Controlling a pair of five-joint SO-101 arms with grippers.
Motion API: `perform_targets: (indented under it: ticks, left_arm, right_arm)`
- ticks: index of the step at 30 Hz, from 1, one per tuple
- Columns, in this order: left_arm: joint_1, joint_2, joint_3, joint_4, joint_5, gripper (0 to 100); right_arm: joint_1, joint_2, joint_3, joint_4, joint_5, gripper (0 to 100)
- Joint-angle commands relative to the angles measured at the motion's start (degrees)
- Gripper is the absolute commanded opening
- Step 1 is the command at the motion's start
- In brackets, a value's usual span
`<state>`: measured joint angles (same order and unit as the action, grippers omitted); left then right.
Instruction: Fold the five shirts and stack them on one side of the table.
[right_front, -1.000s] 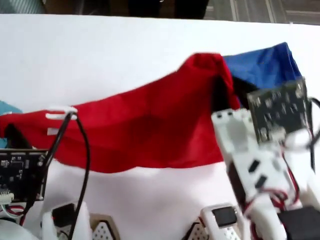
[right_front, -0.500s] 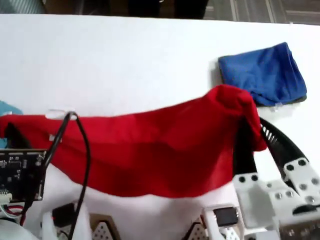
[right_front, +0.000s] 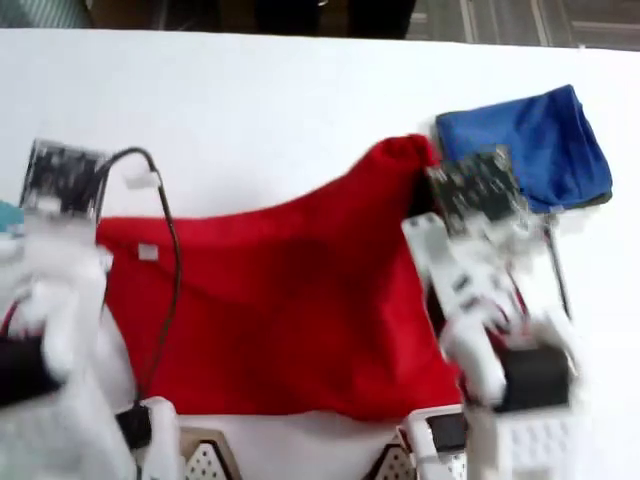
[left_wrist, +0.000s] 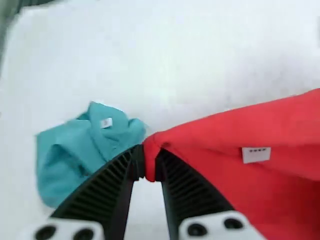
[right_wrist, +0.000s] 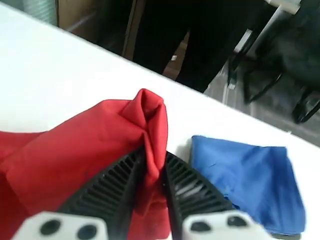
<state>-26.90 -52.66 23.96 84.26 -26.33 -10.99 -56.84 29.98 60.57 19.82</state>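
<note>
A red shirt (right_front: 290, 300) hangs stretched between both arms over the white table (right_front: 250, 100). My left gripper (left_wrist: 148, 167) is shut on one corner of the red shirt (left_wrist: 260, 170), near a small white tag (left_wrist: 256, 154). My right gripper (right_wrist: 154, 172) is shut on a bunched corner of the red shirt (right_wrist: 85, 150). In the high view the left arm (right_front: 60, 250) holds the shirt's left end and the right arm (right_front: 470, 260) its right end. A folded blue shirt (right_front: 530, 145) lies at the back right, just beyond the right gripper. A crumpled teal shirt (left_wrist: 80, 147) lies beside the left gripper.
The far half of the table is bare white surface. Dark chairs and furniture (right_wrist: 280, 60) stand beyond the table's far edge. The arms' bases (right_front: 200, 460) sit at the near edge, with a black cable (right_front: 165, 270) looping over the red shirt.
Both arms have swung away from the near edge with the red shirt, after first pulling it nearer. The shirt now spreads wider toward the near edge and its right corner is back near the blue shirt.
</note>
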Motion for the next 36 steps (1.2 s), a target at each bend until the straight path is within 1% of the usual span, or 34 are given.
perform_targets:
  ticks: [1, 3, 6, 10, 15, 20, 23, 28, 32, 36]
  left_arm:
    - [0.7, 8.26, 0.57, -8.88, 0.35, 3]
    - [2.46, 14.77, -1.89, -11.16, 0.35, 3]
    - [5.8, 25.85, -8.66, -11.96, 0.35, 3]
    - [7.82, 41.58, -22.9, -10.9, 0.35, 3]
    - [7.74, 59.34, -42.77, -6.24, 0.18, 3]
    - [7.91, 73.85, -63.6, -0.97, 0.26, 3]
    - [7.91, 82.46, -72.57, 2.55, 0.26, 3]
    - [8.26, 94.51, -82.42, 8.0, 0.35, 3]
    - [9.49, 101.1, -90.42, 12.22, 0.35, 3]
    - [10.55, 106.29, -95.69, 14.59, 0.35, 3]
  right_arm:
    - [0.84, 6.64, 1.58, -10.15, 0.44, 1.9]
    - [0.92, 11.91, 1.58, -15.16, 0.44, 1.9]
    - [0.92, 21.05, -1.05, -20.44, 0.44, 1.9]
    - [1.1, 34.77, -12.22, -22.29, 0.35, 1.9]
    - [1.1, 51.74, -29.71, -20.62, 0.18, 1.9]
    - [1.19, 65.27, -44.92, -14.02, 0.09, 1.9]
    - [1.89, 70.81, -51.43, -10.15, 0.0, 1.9]
    - [2.51, 76.88, -57.14, -6.37, 0.0, 1.9]
    - [2.07, 80.57, -57.67, -5.67, 0.0, 1.9]
    - [2.07, 85.05, -57.93, -5.67, 0.0, 1.9]
